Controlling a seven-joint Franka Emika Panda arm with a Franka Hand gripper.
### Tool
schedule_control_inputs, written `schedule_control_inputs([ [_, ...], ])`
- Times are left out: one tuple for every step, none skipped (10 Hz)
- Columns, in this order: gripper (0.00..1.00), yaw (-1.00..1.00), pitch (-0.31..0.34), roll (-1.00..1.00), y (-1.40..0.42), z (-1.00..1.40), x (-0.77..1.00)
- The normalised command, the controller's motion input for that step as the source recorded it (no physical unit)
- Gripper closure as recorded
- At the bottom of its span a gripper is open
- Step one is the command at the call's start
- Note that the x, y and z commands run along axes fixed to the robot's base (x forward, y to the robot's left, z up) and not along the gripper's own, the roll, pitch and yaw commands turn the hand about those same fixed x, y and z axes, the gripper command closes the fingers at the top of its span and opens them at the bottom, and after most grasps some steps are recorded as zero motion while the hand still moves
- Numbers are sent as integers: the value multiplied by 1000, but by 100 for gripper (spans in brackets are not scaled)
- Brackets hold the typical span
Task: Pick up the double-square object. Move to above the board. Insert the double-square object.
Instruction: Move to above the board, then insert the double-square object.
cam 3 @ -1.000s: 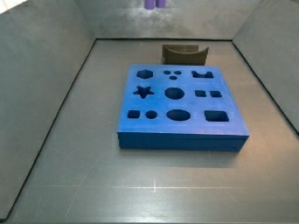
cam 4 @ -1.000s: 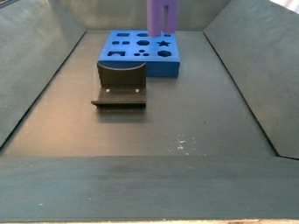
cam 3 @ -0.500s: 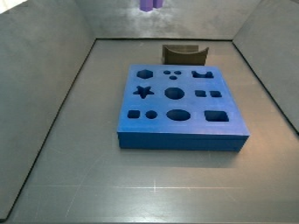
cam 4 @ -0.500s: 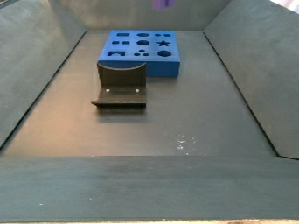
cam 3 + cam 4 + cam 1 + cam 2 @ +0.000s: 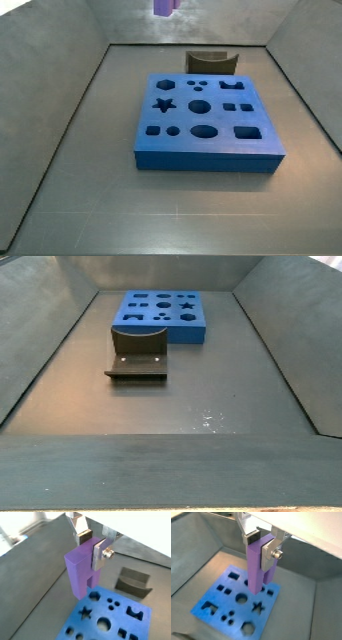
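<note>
We have the double-square object pinched in our gripper, hanging upright high over the board, so the pick-up looks done, with lining up over its hole and inserting left.

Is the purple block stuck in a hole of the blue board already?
No, the pincer holds the purple block up in the air above the blue board.

gripper: jaws' upper part cut off | double-square object: mostly visible, partly covered by jaws
</note>
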Motion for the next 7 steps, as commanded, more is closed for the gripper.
schedule_control_inputs([
  [100, 1000, 51, 53, -687, 226, -58],
  [100, 740, 68, 57, -394, 135, -14],
  [100, 496, 76, 56, -241, 86, 11],
  [100, 362, 79, 55, -177, 66, 23],
  [100, 11, 0, 0, 0, 0, 0],
  [100, 66, 0, 17, 0, 0, 0],
  [100, 29, 0, 0, 0, 0, 0],
])
